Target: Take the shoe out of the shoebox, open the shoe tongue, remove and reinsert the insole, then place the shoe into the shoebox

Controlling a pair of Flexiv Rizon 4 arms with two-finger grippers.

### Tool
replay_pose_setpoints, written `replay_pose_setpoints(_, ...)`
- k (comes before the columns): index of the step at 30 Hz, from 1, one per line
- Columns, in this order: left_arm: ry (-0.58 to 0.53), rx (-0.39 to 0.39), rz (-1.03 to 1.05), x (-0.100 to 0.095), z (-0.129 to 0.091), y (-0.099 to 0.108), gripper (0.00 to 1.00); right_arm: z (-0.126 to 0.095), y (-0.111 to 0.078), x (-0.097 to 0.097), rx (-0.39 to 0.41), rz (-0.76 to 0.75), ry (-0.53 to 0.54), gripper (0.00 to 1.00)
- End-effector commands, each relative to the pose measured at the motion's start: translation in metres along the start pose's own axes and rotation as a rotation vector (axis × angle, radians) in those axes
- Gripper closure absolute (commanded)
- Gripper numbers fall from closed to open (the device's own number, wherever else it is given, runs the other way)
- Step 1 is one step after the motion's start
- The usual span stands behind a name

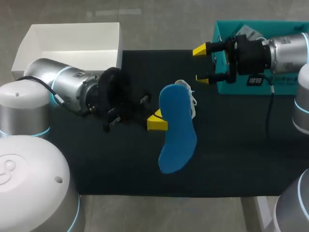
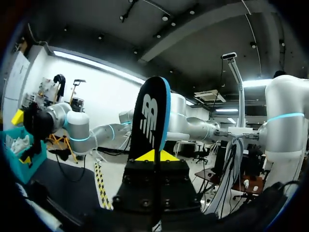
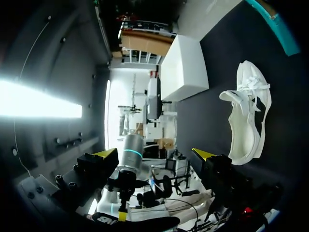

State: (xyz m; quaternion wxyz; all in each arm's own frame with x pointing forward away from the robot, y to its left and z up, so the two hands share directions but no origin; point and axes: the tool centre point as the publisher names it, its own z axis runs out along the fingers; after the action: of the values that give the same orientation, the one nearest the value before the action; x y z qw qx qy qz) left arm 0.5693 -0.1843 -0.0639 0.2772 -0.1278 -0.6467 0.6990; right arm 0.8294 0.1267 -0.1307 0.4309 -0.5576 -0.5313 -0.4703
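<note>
My left gripper (image 1: 157, 121) is shut on the blue insole (image 1: 177, 128), holding it by one edge over the black mat. The white shoe (image 1: 187, 92) lies on the mat under the insole, mostly hidden by it in the head view. In the left wrist view the insole (image 2: 152, 116) stands on edge between the yellow tips of that gripper (image 2: 155, 155), its dark printed face showing. The right wrist view has the whole shoe (image 3: 248, 116) standing upright ahead of my right gripper (image 3: 154, 154). That right gripper (image 1: 202, 64) hangs open and empty beside the teal box.
A white open box (image 1: 72, 46) stands at the back left of the mat (image 1: 120, 164); the right wrist view shows this box (image 3: 186, 67) beyond the shoe. A teal box (image 1: 227, 24) with paper inside stands at the back right, behind my right gripper.
</note>
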Motion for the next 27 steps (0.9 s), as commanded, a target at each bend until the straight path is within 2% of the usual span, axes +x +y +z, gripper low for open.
replay_pose_setpoints(1,-0.036,-0.484,0.526,-0.007,-0.022,-0.010,1.00,-0.001,-0.007,0.000,-0.023,0.003,0.000,0.00)
replay_pose_setpoints(4,-0.038,-0.571,0.604,-0.019,-0.035,-0.011,1.00,-0.002,-0.009,-0.002,-0.043,0.005,-0.003,0.00)
replay_pose_setpoints(8,-0.110,-0.671,0.766,-0.039,-0.057,-0.017,1.00,-0.003,-0.010,-0.003,-0.070,0.009,-0.001,0.00)
replay_pose_setpoints(10,-0.169,-0.685,0.805,-0.048,-0.066,-0.020,1.00,-0.003,-0.010,-0.004,-0.077,0.009,0.000,0.00)
replay_pose_setpoints(11,-0.199,-0.658,0.817,-0.053,-0.071,-0.022,1.00,-0.003,-0.010,-0.003,-0.080,0.009,0.000,0.00)
replay_pose_setpoints(17,-0.199,-0.658,0.817,-0.053,-0.071,-0.022,1.00,0.001,-0.011,-0.005,-0.108,0.009,0.004,0.00)
replay_pose_setpoints(27,-0.199,-0.658,0.817,-0.053,-0.071,-0.022,1.00,0.014,-0.012,-0.003,-0.106,0.035,0.034,0.00)
